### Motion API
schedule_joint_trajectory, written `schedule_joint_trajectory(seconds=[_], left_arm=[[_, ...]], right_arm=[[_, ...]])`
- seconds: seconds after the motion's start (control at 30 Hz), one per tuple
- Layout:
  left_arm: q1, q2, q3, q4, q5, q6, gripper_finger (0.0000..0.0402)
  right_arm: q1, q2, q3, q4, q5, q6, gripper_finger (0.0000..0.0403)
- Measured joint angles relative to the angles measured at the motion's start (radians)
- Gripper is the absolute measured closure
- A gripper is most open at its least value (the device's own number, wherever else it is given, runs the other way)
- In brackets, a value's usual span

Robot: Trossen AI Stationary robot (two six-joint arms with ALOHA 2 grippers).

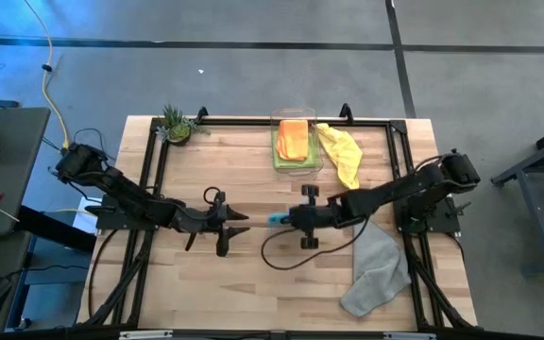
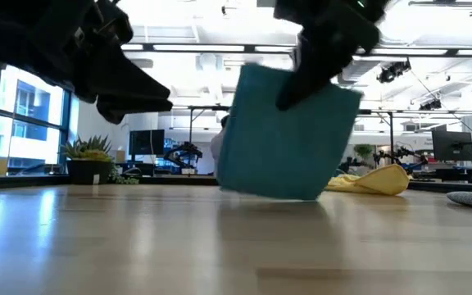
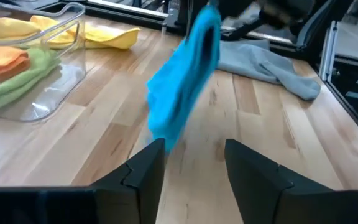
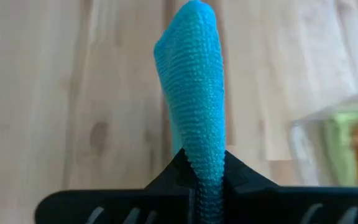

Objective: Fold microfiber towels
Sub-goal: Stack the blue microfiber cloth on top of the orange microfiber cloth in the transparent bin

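— Teal cloth first: where does the teal blue towel (image 2: 289, 135) sit relative to the two claws?

— It hangs from the right gripper (image 4: 205, 177), whose fingers are clamped on its top edge, over the middle of the table (image 1: 253, 274). The sheet droops downward, its long axis roughly vertical, bottom edge at or just above the wood (the low view doesn't settle whether it touches).

— And the left gripper (image 3: 194, 165)?

— Just beside it, aimed at the hanging cloth, fingers apart with the towel's lower corner dead ahead of the gap. So the free lower edge is nearest the left arm; I'd judge that's the edge it must catch.

— Arm poses?

— Both reach inward from their sides, low, the left nearly level, the right pointing steeply down, wrists meeting near the table's centre.

— The other towels?

— Orange towel (image 1: 293, 139) on the lime green towel (image 1: 281, 156) inside the clear bin (image 1: 314, 162); yellow towel (image 1: 341, 151) draped beside the bin; grey towel (image 1: 376, 269) crumpled near the right front corner, well apart.
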Motion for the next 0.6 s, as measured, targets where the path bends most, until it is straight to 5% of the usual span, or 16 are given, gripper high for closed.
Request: schedule_joint_trajectory(seconds=[0.23, 0.6], left_arm=[[0.018, -0.038, -0.159, 0.198, -0.001, -0.066, 0.0286], [0.017, -0.069, -0.250, 0.283, -0.046, -0.069, 0.0338]], right_arm=[[-0.097, 0.000, 0.241, -0.246, 0.003, -0.010, 0.0403], [-0.355, 0.001, 0.452, -0.351, 0.027, -0.367, 0.0403]])
